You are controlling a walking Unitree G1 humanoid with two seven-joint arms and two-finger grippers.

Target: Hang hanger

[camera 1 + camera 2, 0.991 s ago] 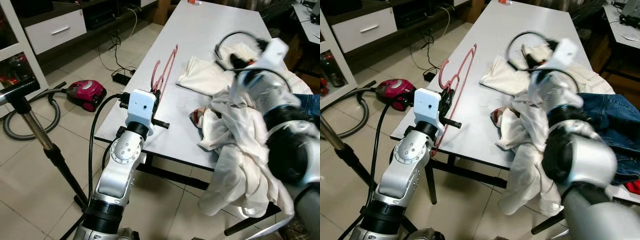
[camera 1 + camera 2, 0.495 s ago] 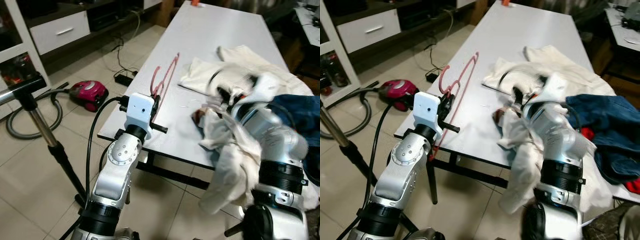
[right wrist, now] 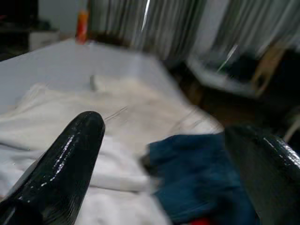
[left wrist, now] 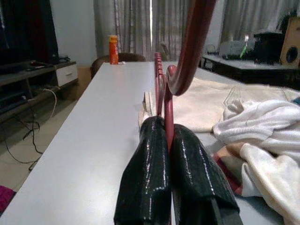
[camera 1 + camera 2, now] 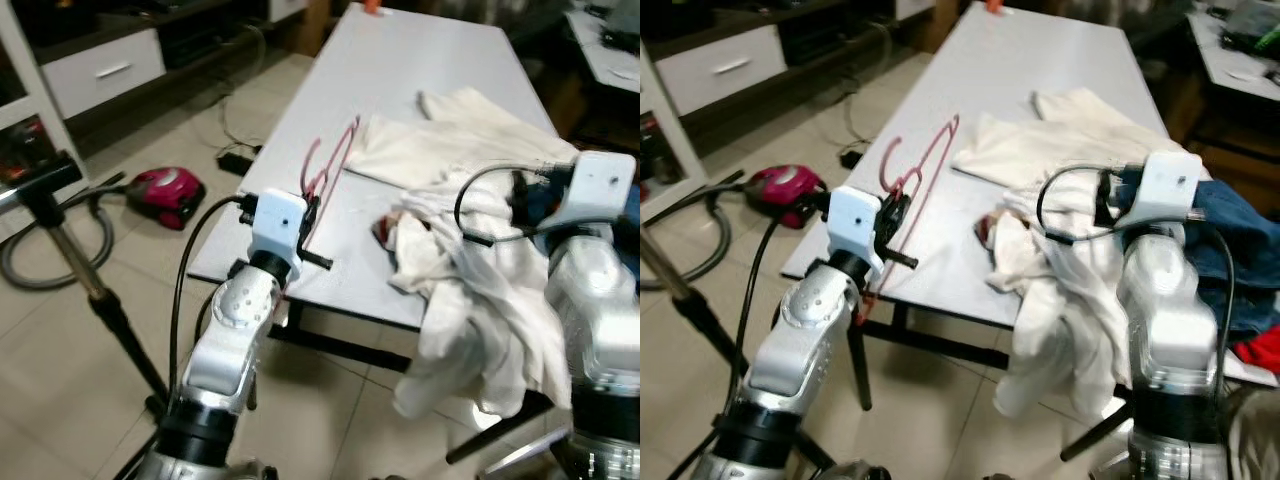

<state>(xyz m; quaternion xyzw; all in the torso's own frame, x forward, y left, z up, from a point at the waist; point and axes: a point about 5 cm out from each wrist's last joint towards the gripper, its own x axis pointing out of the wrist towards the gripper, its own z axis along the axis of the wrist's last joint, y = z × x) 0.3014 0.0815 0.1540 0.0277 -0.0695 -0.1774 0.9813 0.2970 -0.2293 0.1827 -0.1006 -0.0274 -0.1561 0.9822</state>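
Nearest floor: a black tripod stand [image 5: 95, 290] stood on the tiles by the robot's left side, well apart from the counter.
Left end effector [image 4: 168, 140]: fingers pressed together on the red hanger's wire, at the counter's near left edge.
Right end effector [image 3: 164, 154]: fingers spread wide, holding nothing, poised over the heap of clothes (the picture was blurred).
Hanger [image 5: 328, 165]: pink-red, standing on edge in the grip; its long axis ran away from the robot along the counter's left edge, and its hook [image 4: 187, 51] curved up close before the wrist camera.
Counter [image 5: 400, 70]: white, long, stretching away from the robot.
White clothes [image 5: 450, 270]: a crumpled heap just right of the hanger, one piece drooping over the near edge toward the floor.
Blue garment [image 5: 1230, 235]: beyond the right arm, against the white heap.
Vacuum cleaner [image 5: 160, 195]: red, on the floor left of the counter, its hose curled beside it.
Far end: an orange bottle [image 4: 113, 49] stood on the counter's far end.
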